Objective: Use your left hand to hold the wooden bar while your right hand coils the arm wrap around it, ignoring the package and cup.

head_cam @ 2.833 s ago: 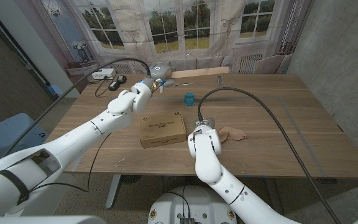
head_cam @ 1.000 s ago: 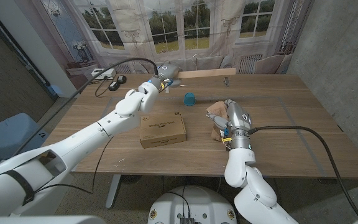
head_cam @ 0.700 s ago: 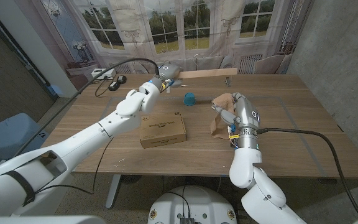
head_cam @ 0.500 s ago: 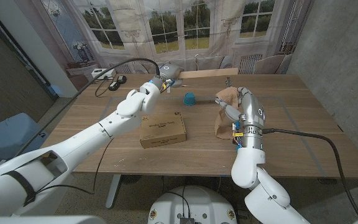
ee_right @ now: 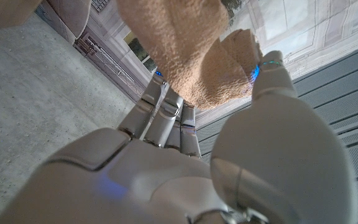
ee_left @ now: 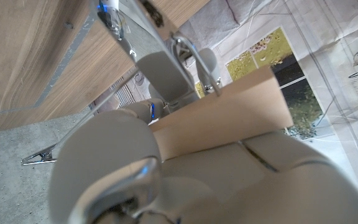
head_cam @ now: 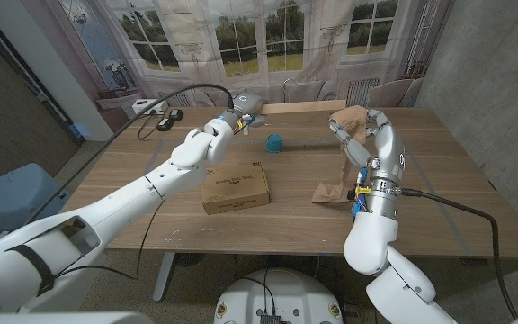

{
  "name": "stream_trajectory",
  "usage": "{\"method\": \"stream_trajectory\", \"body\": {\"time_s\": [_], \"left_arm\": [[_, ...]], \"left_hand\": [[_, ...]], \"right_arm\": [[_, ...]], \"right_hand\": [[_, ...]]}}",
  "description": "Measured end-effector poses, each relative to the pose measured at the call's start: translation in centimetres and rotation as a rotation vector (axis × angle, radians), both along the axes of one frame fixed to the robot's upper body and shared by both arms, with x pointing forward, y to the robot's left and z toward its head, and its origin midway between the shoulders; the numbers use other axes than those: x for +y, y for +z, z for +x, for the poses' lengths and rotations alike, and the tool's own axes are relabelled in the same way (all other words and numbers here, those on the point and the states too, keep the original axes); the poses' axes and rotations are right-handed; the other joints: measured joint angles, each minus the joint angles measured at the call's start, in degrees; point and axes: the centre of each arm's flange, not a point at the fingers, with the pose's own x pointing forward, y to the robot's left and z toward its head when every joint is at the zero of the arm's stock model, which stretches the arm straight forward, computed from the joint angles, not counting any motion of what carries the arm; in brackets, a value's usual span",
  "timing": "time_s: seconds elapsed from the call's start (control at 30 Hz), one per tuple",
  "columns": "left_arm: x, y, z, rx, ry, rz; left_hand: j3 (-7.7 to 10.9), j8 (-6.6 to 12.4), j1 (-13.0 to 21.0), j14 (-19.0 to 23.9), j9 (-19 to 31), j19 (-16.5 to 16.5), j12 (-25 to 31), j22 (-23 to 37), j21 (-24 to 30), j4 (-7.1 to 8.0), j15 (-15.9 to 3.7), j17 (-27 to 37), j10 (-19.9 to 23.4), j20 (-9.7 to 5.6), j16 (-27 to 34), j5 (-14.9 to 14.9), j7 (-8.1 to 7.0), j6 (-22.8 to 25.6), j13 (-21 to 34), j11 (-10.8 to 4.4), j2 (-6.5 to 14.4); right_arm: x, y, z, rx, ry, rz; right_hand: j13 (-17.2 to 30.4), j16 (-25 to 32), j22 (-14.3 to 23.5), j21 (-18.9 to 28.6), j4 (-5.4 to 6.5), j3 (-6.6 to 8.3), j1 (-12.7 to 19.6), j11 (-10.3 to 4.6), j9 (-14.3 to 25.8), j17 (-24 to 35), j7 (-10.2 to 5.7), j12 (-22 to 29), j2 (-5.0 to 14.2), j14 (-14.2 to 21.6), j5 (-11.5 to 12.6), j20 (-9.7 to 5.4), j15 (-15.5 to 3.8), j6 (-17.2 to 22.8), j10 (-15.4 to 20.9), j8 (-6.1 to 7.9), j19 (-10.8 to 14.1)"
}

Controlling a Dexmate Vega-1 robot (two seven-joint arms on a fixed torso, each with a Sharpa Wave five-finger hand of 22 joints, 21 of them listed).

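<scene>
Gripping one wooden bar (head_cam: 297, 106) with our left robot hand (head_cam: 244, 105), we lift one arm wrap (head_cam: 344, 148) in our right robot hand (head_cam: 367, 126); one package (head_cam: 235, 187), one cup (head_cam: 275, 141) lie nearer than the bar.

Package (head_cam: 236, 188) sits mid-table (head_cam: 439, 180). Cup (head_cam: 275, 142) lies behind it, slightly right. Wooden bar (head_cam: 299, 106) runs along the far edge behind the cup, left hand (head_cam: 244, 105) at its left end. Arm wrap (head_cam: 342, 162) is right of the package, top end up in the right hand (head_cam: 367, 130), bottom end on the table.
</scene>
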Motion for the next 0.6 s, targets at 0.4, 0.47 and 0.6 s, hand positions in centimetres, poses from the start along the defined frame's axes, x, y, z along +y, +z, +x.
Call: {"method": "stream_trajectory", "body": {"time_s": [0.4,0.47,0.6], "left_arm": [[-0.7,0.0,0.6,0.013,-0.008,0.021],[-0.8,0.0,0.6,0.015,-0.010,0.024],[-1.1,0.0,0.7,0.018,-0.016,0.031]], "left_hand": [[-0.02,-0.01,-0.15,0.01,-0.67,0.00,0.76,-0.03,0.22,-0.02,0.00,0.00,0.00,0.00,0.00,0.00,0.11,0.11,0.44,0.00,-0.15],[-0.02,0.04,-0.15,0.01,-0.82,0.01,0.76,-0.08,0.22,-0.02,-0.01,0.03,0.00,0.00,0.00,0.00,-0.10,0.34,0.19,0.00,-0.14],[-0.02,0.48,-0.15,0.01,-1.08,0.01,1.03,-0.10,0.22,-0.02,-0.01,0.00,0.00,0.00,0.00,0.00,-0.29,0.52,0.20,0.00,-0.15]], "right_arm": [[-0.6,2.4,-2.1,-0.118,0.039,0.041],[-0.7,3.0,-2.3,-0.133,0.048,0.043],[-0.7,4.1,-2.4,-0.151,0.077,0.045]], "right_hand": [[0.00,0.00,0.27,1.27,0.00,0.00,0.40,0.20,-0.11,0.20,0.40,0.27,-0.40,0.40,-0.17,0.00,-0.18,0.40,1.21,1.98,0.00],[0.00,0.35,0.27,1.42,0.00,0.00,0.40,0.20,-0.11,0.22,0.40,0.27,-0.40,0.41,-0.21,-0.01,-0.19,0.40,1.21,1.98,0.00],[0.00,0.45,0.27,1.76,0.00,0.00,0.40,0.20,-0.08,0.26,0.40,0.27,-0.40,0.80,-0.38,0.00,-0.40,0.40,1.21,1.99,0.00]]}}
